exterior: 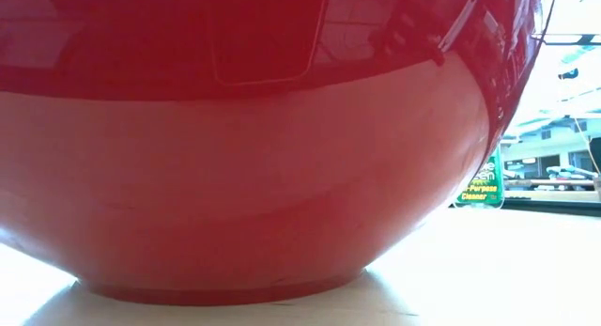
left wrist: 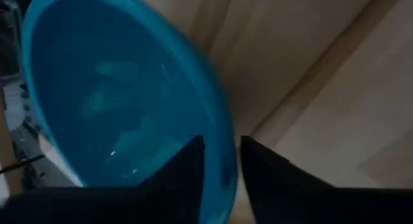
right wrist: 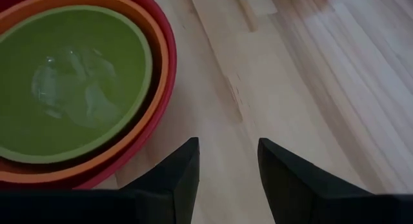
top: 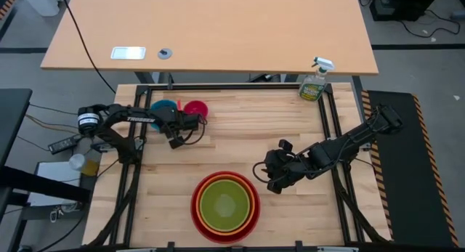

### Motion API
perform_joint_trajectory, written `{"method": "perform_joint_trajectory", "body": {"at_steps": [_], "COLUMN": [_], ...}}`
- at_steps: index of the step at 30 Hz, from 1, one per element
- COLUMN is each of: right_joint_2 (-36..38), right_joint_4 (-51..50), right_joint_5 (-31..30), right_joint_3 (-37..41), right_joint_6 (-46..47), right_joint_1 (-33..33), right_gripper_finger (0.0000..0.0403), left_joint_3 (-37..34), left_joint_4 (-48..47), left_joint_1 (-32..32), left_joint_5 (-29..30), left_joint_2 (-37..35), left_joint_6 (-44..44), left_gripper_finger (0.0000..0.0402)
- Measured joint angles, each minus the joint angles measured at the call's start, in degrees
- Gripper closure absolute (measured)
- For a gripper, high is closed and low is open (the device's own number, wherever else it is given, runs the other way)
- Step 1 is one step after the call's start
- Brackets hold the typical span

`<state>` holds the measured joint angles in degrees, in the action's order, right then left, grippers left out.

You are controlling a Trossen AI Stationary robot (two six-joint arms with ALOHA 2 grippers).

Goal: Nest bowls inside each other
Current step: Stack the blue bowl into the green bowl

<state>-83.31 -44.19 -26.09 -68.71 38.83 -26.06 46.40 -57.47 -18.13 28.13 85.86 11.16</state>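
Note:
The big red bowl (top: 251, 221) stands on its base near the table's front edge, with the orange bowl (top: 251, 196) and the lime green bowl (top: 225, 205) nested inside it. At the far left, the blue bowl (top: 161, 105) and the pink bowl (top: 196, 108) sit side by side on the wood. My left gripper (top: 180, 120) is over the blue bowl (left wrist: 110, 101), closing on its rim. My right gripper (top: 265, 176) hangs open just right of the red bowl (right wrist: 164, 62), holding nothing. My left gripper has the blue bowl's rim (left wrist: 222, 161) between its two fingers, one finger (left wrist: 184, 169) inside the bowl and the other (left wrist: 264, 169) outside. The fingers come slanting down from above. The arm hides the bowl's base, so I cannot tell whether it is lifted.
A green spray bottle (top: 314, 83) stands at the table's far right corner and also shows in the low view (exterior: 484, 180). Black frame rails (top: 330, 128) run along the table's sides. Bare wood lies between the two bowl groups. The red bowl (exterior: 263, 147) fills the low view.

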Motion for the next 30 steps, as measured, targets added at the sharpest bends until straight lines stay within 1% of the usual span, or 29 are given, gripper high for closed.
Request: {"method": "perform_joint_trajectory", "body": {"at_steps": [3,4,5,7,9,12,14,15,17,19,21,25,28,30], "right_joint_2": [0.0,0.0,0.0,0.0,0.0,0.0,0.0,0.0,0.0,0.0,-0.02,-0.04,-0.04,-0.04], "right_joint_4": [0.03,0.02,0.03,0.03,0.03,0.02,0.0,-0.03,0.03,-0.31,-1.04,-1.03,-0.93,-0.97], "right_joint_5": [0.04,0.03,0.04,0.07,0.13,0.4,1.61,2.12,2.64,2.61,2.61,3.71,3.74,3.74], "right_joint_3": [0.0,0.0,0.0,0.0,0.0,0.0,0.0,0.0,0.1,0.65,1.39,4.68,6.74,7.61], "right_joint_6": [0.0,0.0,0.0,0.0,0.0,0.11,0.34,0.39,0.42,0.65,1.52,3.77,5.93,7.06], "right_joint_1": [0.0,0.01,0.0,0.0,0.0,0.01,0.05,0.2,0.35,0.39,0.39,0.39,0.39,0.39], "right_gripper_finger": [0.0239,0.0239,0.0239,0.0239,0.0239,0.0239,0.0239,0.0239,0.0239,0.0239,0.0239,0.0239,0.0239,0.0239], "left_joint_3": [0.27,0.46,0.76,1.59,3.05,7.23,10.59,12.51,16.34,19.86,22.25,23.86,25.3,27.57], "left_joint_4": [-0.77,-1.18,-1.6,-2.18,-4.77,-10.17,-13.14,-13.94,-13.18,-11.95,-8.59,1.16,7.56,8.69], "left_joint_1": [0.46,0.7,0.98,1.6,2.37,4.77,7.9,9.9,14.72,20.9,27.77,41.35,48.65,52.13], "left_joint_5": [-1.16,-1.57,-1.12,-1.61,-1.57,-1.23,-1.27,-1.75,-4.49,-6.72,-7.2,-7.21,-5.16,-2.72], "left_joint_2": [0.04,0.02,0.02,0.02,0.02,-0.01,-0.82,-1.42,-3.34,-4.86,-6.09,-5.97,-3.45,-0.91], "left_joint_6": [-0.46,-0.58,-1.09,-1.6,-1.74,-1.06,-0.41,-0.72,-2.34,-4.62,-7.38,-12.76,-14.77,-15.6], "left_gripper_finger": [0.0365,0.038,0.0387,0.0385,0.0381,0.0382,0.0385,0.0385,0.0385,0.0383,0.0382,0.0382,0.0382,0.0382]}}
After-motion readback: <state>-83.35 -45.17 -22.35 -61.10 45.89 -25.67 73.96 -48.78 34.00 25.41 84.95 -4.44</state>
